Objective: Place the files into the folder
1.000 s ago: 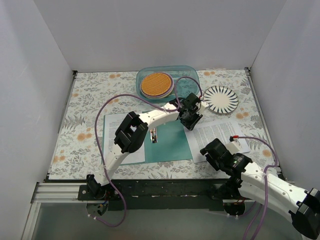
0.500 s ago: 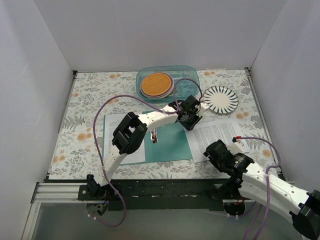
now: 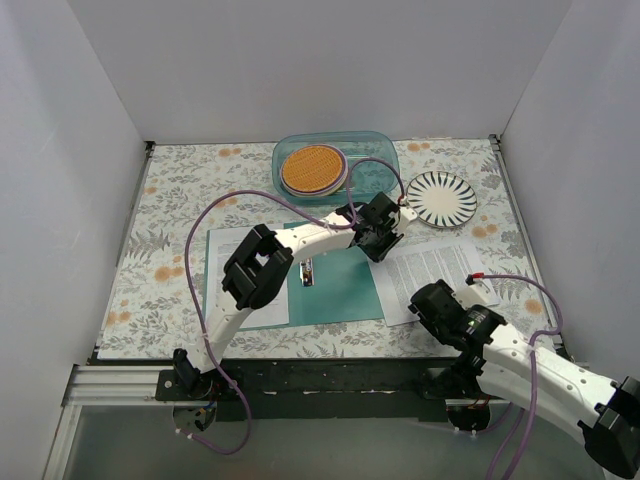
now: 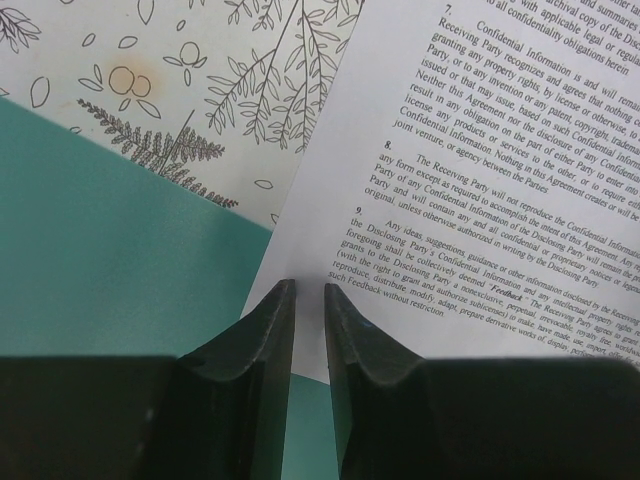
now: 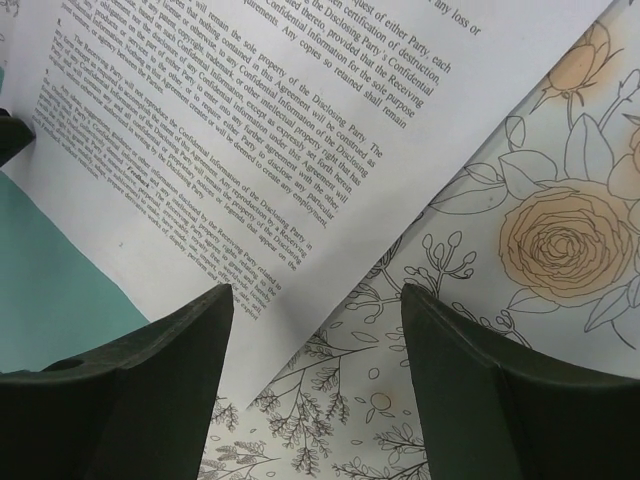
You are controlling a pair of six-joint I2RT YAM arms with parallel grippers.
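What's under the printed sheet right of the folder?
One corner of the sheet overlaps the teal folder; the rest lies on the floral tablecloth. Anything beneath its middle is covered.

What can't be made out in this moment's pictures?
- Left wrist view: whether the left pincer pinches the files; its fingers cover the sheet's corner.
- Top view: whether the clip on the folder is open; too small.
- Top view: the near end of the right-hand sheet; the right arm covers it.
- Right wrist view: the sheet's full extent; frame edges cut it off.
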